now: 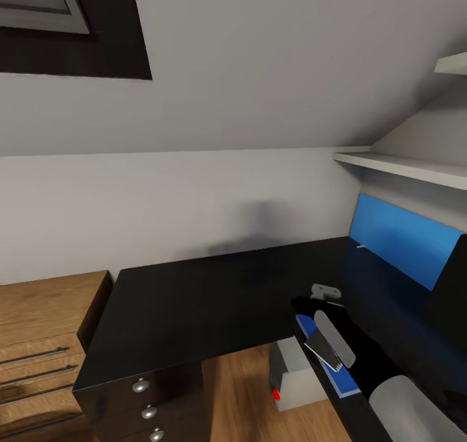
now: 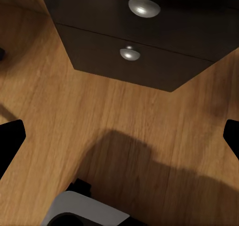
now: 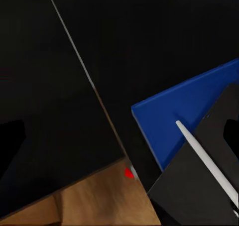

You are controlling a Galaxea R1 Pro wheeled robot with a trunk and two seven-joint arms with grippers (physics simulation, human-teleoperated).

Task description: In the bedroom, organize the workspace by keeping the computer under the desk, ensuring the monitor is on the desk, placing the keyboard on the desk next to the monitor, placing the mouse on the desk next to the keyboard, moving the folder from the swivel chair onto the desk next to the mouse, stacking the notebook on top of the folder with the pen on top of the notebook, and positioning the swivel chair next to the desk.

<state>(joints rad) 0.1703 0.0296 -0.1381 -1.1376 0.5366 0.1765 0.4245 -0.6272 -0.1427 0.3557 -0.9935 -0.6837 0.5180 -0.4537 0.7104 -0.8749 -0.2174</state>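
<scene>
resting on the glossy black desk (image 1: pixel 194 299) near its inner corner, the blue folder (image 3: pixel 179 116) carries the dark grey notebook (image 3: pixel 199 186), which lies skewed across it, and the thin white pen (image 3: pixel 206 161) lies diagonally on the notebook's cover. in the head view the right gripper (image 1: pixel 323 297) hovers just above this stack at the desk's edge, with the grey computer (image 1: pixel 295 377) on the floor below, its red dot showing. whether the right fingers are spread or closed cannot be told; dark finger shapes sit at the margins of the right wrist view, nothing between them. the left gripper's fingers (image 2: pixel 10 141) stand wide apart over bare wood floor near the drawer unit (image 2: pixel 144 42), holding nothing.

the pen looks light, smooth and round, so it would likely roll off at a nudge; pinching it across mid-length seems safest. the notebook appears thin and stiff, best taken by an overhanging corner. the folder is flat and probably slick on the gloss, easier to slide than lift.
</scene>
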